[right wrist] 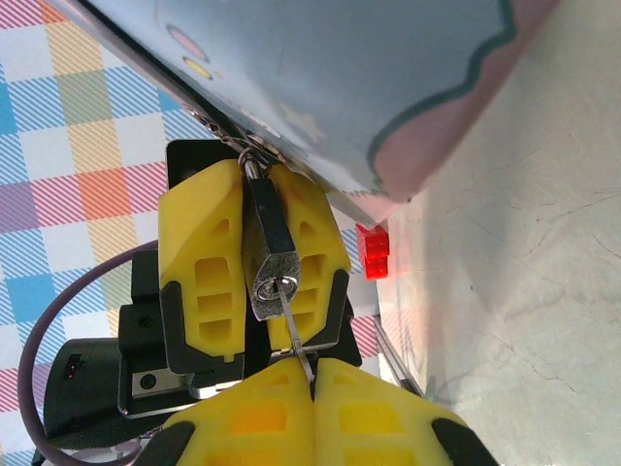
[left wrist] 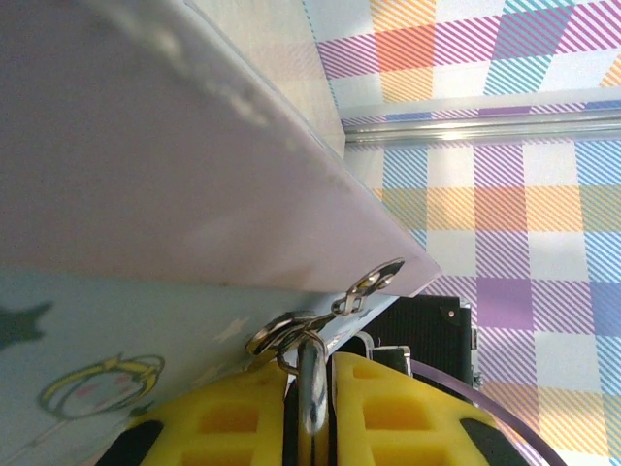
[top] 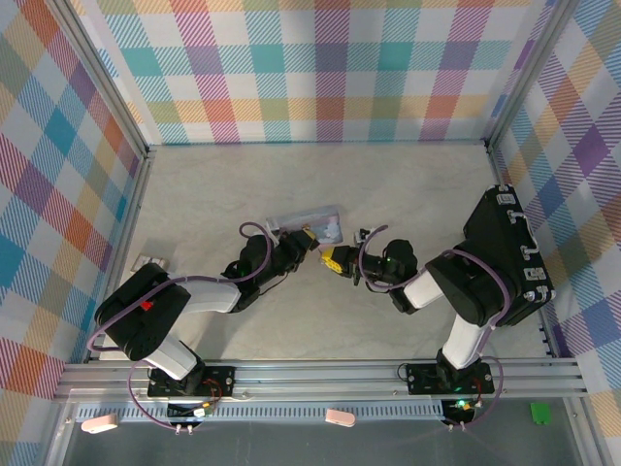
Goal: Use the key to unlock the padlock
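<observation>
Arms meet mid-table (top: 243, 184), inside plaid walls.

Left side: left gripper (top: 309, 236) reaches rightward, and its yellow fingers (right wrist: 199, 252) are clamped on the padlock (right wrist: 272, 257), one on each flank of the body. The silvery shackle (left wrist: 311, 388) stands between the pads in the left wrist view and passes up through the hasp rings (left wrist: 369, 283) of the tin (top: 309, 221). So the padlock hangs at the tin's near edge, at the centre of the table.

Centre: the pastel tin crowds both wrist views. Its lid overhangs the lock but leaves the top of the shackle in sight of the right wrist. A small red block (right wrist: 372, 250) lies far behind the left fingers, on the table's left side.

Right side: the key (right wrist: 294, 330) sits in the keyhole at the padlock's bottom face. Its thin shaft runs back to the right gripper (top: 337, 260), whose jaws are pressed together on the key's other end.

Near rail: two pink pieces (top: 340, 417) and a green piece (top: 539, 413), well apart from the work.
</observation>
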{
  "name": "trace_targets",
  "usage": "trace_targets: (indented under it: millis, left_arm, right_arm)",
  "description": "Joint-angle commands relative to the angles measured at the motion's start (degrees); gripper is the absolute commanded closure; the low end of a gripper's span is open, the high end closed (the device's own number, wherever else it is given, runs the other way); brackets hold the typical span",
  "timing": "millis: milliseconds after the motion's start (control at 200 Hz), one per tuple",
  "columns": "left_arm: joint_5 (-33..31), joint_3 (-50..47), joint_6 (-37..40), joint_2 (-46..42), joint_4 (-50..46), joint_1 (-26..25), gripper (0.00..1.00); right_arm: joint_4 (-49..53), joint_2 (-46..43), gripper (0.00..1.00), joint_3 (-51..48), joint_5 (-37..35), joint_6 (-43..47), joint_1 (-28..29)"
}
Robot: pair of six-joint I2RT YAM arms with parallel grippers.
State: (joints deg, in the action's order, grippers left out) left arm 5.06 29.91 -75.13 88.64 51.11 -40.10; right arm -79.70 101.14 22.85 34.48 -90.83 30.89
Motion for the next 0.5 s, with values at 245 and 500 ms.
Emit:
trace_targets:
  millis: [245,500]
  left_arm:
    - [12.88,3.91,-0.38,0.01,8.83,-7.0,1.0]
    - [13.4,5.36,0.07,1.93,8.18,-8.78,1.0]
  right_arm:
    - [-0.89,3.27,1.0,5.42,-5.24,0.56,-1.28]
    - [-0.89,2.92,1.0,5.94,-5.04,1.24,-1.36]
